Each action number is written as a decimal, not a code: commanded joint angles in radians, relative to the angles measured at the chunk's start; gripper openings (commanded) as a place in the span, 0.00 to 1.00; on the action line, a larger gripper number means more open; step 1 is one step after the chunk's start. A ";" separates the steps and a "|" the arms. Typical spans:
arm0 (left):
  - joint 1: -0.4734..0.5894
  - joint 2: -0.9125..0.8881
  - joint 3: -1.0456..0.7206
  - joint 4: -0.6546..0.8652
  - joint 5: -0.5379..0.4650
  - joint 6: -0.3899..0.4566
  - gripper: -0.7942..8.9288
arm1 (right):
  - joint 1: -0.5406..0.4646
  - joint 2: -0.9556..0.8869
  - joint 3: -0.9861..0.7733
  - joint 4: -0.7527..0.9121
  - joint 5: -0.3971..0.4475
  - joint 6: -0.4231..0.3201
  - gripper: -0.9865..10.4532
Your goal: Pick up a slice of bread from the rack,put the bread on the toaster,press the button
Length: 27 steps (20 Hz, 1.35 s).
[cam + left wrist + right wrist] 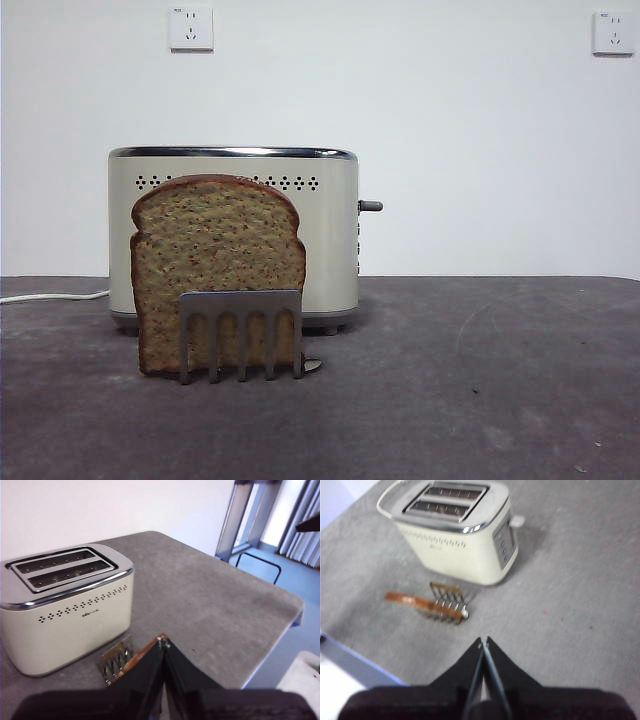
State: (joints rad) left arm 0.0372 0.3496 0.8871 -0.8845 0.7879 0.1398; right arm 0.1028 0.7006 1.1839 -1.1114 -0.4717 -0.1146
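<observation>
Front view shows the slice of bread (215, 265) standing upright in the rack (241, 330), just in front of the toaster (330, 230). It is held on edge between the prongs, with its broad brown face turned outward and its domed top rising clear above the rack's top bar. That, I judge, is why it is kept that way: the crust edge sticks up free, so a claw can come down over it and pinch it from both sides.

My left claw (163, 641) hangs above the surface, near the rack (116, 661) and on the side away from the toaster (70, 610), with both jaws pressed together and nothing between them. A strip of the bread's crust (142, 656) peeks out beside one jaw. My right claw (483, 641) is also pressed together and empty. It sits high and well back from the toaster (460, 545), with the rack (447, 605) and the thin edge of the bread (405, 599) between.

Nothing of the job is done yet. Both slots of the toaster are empty and open upward, and its lever (371, 206) pokes out of the end wall, up near the top. The slots run the same way as the bread stands, so I judge the slice needs little turning once lifted. Next I would need to spread one claw and lower it over the crust.
</observation>
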 commanded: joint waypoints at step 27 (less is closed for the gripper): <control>-0.449 0.552 0.283 -0.040 -0.332 0.336 0.60 | 0.018 0.031 0.001 -0.013 -0.002 -0.026 0.08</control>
State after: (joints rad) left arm -0.4065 0.9009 1.1740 -0.9195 0.4602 0.4400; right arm 0.1184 0.7334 1.1839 -1.1290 -0.4717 -0.1314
